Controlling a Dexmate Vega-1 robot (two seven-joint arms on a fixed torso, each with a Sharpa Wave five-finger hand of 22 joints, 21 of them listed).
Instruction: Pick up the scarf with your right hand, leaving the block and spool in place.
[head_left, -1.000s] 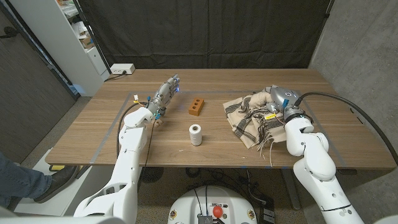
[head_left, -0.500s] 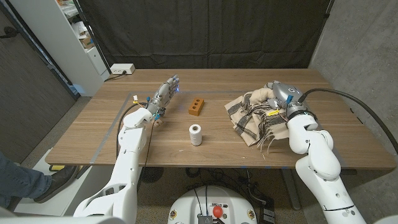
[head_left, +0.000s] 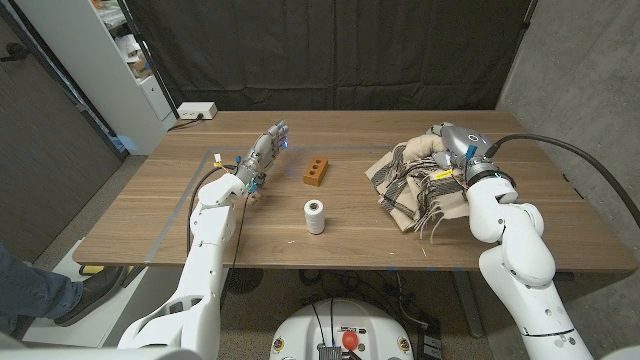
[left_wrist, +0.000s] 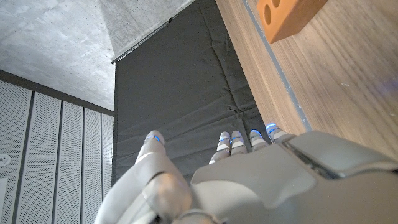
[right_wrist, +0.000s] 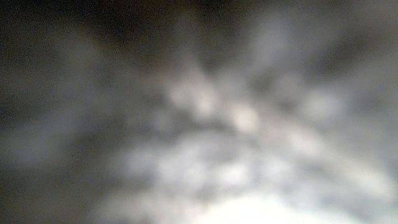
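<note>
Now | right robot hand (head_left: 447, 148) buried in the striped scarf (head_left: 412, 186), grip hidden, cannot tell | left robot hand (head_left: 268, 148) fingers apart, idle | block (head_left: 317, 170), spool (head_left: 315, 216) well clear, so undisturbed

Our two white arms and grey hands

Our arms wear smooth, glossy white rounded shells, bulging at the segments and narrowing at the joints. A thick black cable loops out from our right arm (head_left: 505, 225) near the wrist; thinner black wires run along our left arm (head_left: 205, 240), with small yellow and blue tags at both wrists. Our left hand (head_left: 266, 150) is silver-grey metal with slim segmented fingers (left_wrist: 239, 140) tipped by small blue lights. Our right hand (head_left: 447, 148) has a rounded grey back bearing a blue dot.
</note>
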